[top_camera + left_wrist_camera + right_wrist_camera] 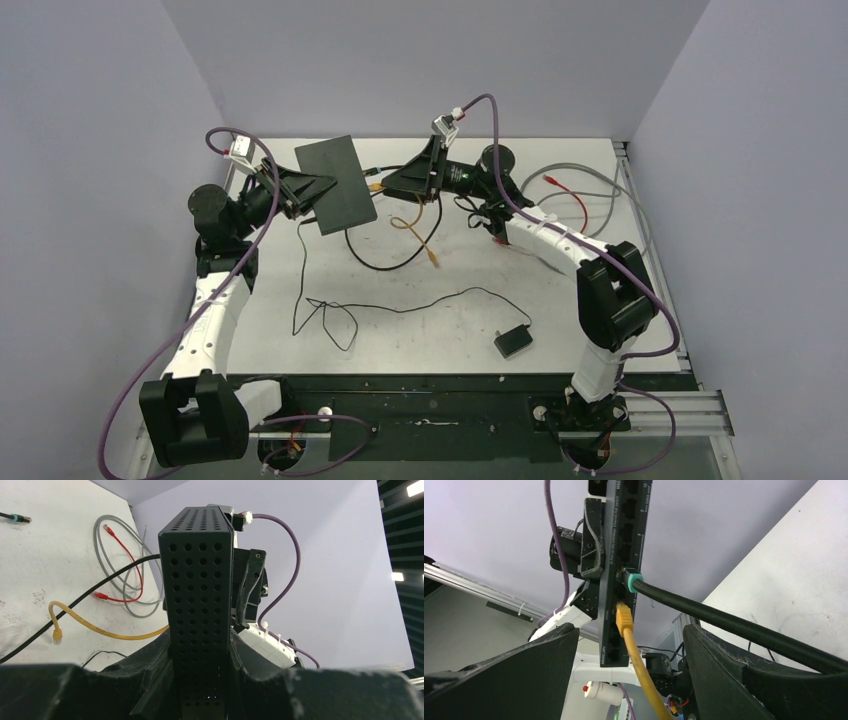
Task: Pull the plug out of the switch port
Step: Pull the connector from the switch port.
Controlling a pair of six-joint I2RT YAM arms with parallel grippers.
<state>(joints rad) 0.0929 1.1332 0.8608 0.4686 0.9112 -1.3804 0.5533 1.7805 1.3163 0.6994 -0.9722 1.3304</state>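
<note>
The switch (335, 185), a flat black box, is lifted off the table and held on edge, with my left gripper (305, 195) shut across its perforated body (200, 595). Its port row (624, 540) faces my right gripper (388, 184). A yellow plug (624, 620) sits in one port. A thick black cable's plug with a green boot (632, 581) sits in a port above it. My right gripper (629, 630) stands open, its fingers (549, 660) either side of the yellow cable and apart from it, a little short of the port edge.
A small black adapter block (513, 341) with a thin black cord (400, 305) lies near the front of the table. Grey and red cables (575, 190) coil at the back right. The yellow cable's loose end (432, 258) and a black cable loop lie mid-table.
</note>
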